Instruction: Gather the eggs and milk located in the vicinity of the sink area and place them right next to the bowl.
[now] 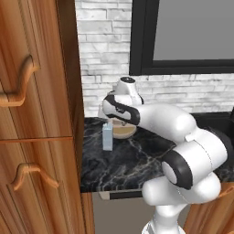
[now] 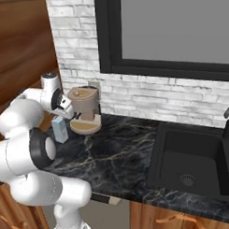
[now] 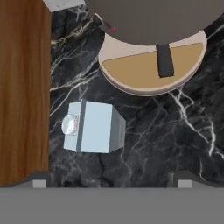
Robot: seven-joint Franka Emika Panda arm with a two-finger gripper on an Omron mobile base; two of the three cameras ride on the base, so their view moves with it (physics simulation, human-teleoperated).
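The milk (image 3: 94, 127) is a small pale blue carton standing upright on the black marble counter (image 2: 117, 149), close to a wooden cabinet side; it also appears as the milk (image 1: 107, 137) and the milk (image 2: 60, 129). My gripper (image 3: 111, 181) hangs above it, pointing straight down, open and empty. The carton lies below and a little ahead of the fingertips, nearer the left one. The black sink (image 2: 193, 160) is recessed at the counter's right end. The eggs and the bowl are out of view.
A coffee machine (image 2: 85, 110) with a round tan base (image 3: 151, 70) stands just behind the carton, against the white brick wall. The tall wooden cabinet (image 1: 36, 114) borders the carton's left. A dark faucet (image 2: 228, 114) rises beside the sink.
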